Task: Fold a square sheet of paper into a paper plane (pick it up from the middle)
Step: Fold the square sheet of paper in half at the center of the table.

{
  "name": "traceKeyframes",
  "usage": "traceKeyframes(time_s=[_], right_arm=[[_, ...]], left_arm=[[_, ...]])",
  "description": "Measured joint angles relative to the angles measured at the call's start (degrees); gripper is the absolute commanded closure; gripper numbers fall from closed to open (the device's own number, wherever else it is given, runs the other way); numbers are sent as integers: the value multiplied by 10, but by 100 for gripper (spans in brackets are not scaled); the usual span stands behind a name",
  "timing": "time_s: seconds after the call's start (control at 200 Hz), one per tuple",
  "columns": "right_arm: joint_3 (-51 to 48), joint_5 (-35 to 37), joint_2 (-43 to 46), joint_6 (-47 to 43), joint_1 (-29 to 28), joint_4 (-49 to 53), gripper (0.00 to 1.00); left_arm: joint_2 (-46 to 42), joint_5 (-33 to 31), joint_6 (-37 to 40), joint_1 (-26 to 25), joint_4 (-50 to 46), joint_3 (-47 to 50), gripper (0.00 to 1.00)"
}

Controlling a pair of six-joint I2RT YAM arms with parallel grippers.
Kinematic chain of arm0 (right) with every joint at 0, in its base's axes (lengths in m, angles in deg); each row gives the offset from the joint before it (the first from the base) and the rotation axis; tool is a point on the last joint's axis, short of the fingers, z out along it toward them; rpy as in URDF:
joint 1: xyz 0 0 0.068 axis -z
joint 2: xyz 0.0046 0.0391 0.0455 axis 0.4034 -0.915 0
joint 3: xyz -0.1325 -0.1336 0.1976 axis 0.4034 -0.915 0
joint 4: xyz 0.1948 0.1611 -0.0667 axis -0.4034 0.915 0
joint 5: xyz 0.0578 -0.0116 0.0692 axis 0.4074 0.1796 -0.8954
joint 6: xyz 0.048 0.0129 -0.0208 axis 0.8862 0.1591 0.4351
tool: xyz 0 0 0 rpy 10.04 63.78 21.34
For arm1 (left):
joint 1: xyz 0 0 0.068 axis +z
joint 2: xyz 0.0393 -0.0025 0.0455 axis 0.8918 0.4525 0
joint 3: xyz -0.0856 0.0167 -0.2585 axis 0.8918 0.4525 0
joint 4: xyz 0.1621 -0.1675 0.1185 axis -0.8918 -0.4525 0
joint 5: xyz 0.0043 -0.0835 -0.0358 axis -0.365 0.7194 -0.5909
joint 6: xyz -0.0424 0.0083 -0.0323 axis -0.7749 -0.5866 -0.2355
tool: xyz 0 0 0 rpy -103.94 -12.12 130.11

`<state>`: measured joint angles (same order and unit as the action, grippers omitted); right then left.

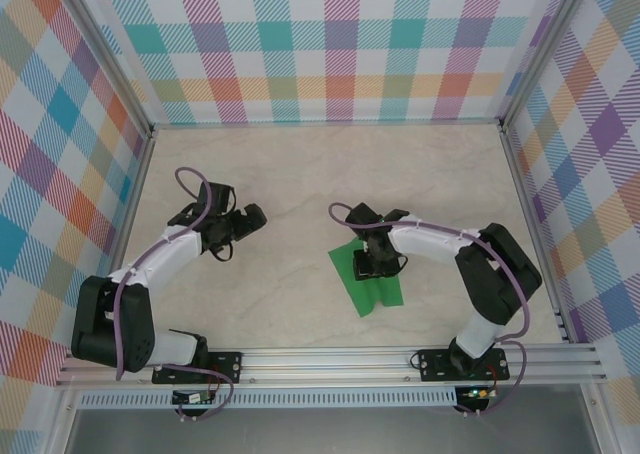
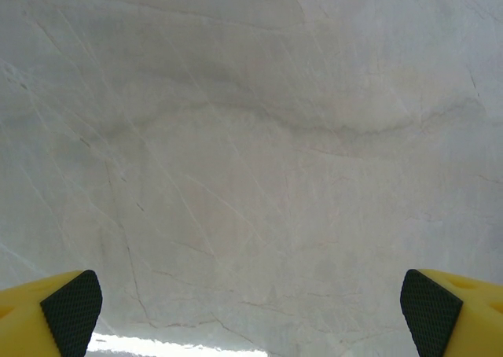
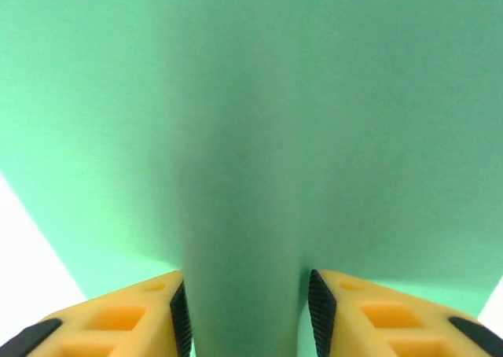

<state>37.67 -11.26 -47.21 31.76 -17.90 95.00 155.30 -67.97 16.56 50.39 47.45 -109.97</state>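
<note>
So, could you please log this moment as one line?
left gripper: open, over table | right gripper: pinching green sheet at middle ridge

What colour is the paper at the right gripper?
Plain bright green; the sheet shows best in the right wrist view.

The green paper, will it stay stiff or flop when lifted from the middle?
Probably floppy: the green paper humps into a ridge between the pads of the right gripper. Likely light: thin, flat. May slide on the smooth table.
</note>
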Motion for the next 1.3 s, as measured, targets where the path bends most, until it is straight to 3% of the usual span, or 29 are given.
traceKeyframes(time_s=[0.345, 0.5, 0.655, 0.795, 0.87, 0.97, 1.055, 1.3], right_arm=[[-13, -227, 39, 103, 1, -254, 69], [-13, -271, 23, 138, 4, -331, 65], [-3, -224, -18, 134, 7, -303, 51], [0, -152, -34, 114, 8, -256, 30], [5, -111, -36, 101, 8, -232, 25], [18, -70, -37, 89, 8, -209, 25], [32, -46, -43, 78, 11, -198, 31], [47, -29, -78, 77, 30, -192, 39]], left_arm=[[-25, 61, -68, -45, 93, 64, 7], [-52, 95, -94, -52, 133, 87, 9], [-57, 120, -118, -55, 175, 115, 9], [-54, 132, -129, -63, 190, 129, 8], [-53, 135, -134, -67, 197, 129, 7], [-53, 138, -136, -71, 204, 129, 5], [-53, 140, -135, -75, 209, 129, 4], [-47, 138, -135, -97, 223, 129, 0]])
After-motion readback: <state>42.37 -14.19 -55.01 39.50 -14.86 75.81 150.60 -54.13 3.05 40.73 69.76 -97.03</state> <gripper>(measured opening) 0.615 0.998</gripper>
